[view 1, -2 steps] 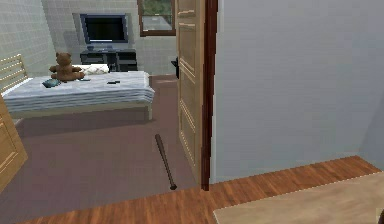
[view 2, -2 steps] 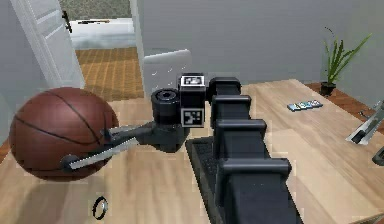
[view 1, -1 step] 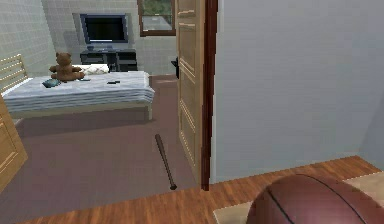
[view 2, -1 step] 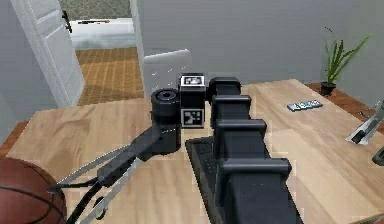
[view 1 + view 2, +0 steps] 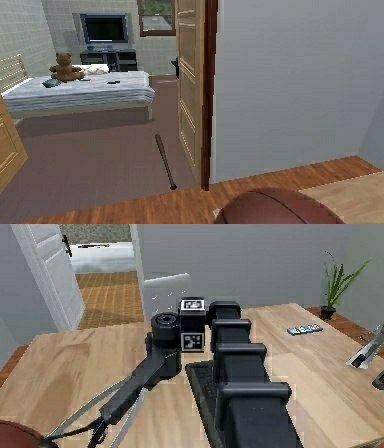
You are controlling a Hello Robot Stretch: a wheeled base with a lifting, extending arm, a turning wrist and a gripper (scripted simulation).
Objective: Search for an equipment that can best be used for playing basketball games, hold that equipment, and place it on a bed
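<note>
Your gripper (image 5: 85,424) lies low at the arm side view's left. Its thin fingers (image 5: 120,404) run down toward the bottom-left corner. You cannot tell the state of the jaws, nor whether they hold anything.

The basketball (image 5: 275,207) is the rounded orange-brown dome at the forward view's bottom edge, mostly cut off. A sliver of it also sits in the arm side view's bottom-left corner, just past the fingertips. Whether it touches them or rests on anything is unclear.

Behind the gripper the dark arm (image 5: 245,384) rises over a light wooden table (image 5: 60,364). On the table's far right lies a small flat dark device (image 5: 305,329), too small to name. A potted plant (image 5: 335,284) stands beyond it. A pale panel (image 5: 165,292) at the table's far edge is hard to make out, and a white door (image 5: 45,274) stands ajar at upper left.

Ahead, past an open wooden door (image 5: 190,80) and a grey wall (image 5: 290,80), you look into a bedroom. The bed (image 5: 90,100) carries a teddy bear (image 5: 67,67), a television (image 5: 105,28) stands behind it, and a baseball bat (image 5: 165,165) lies on the floor.
</note>
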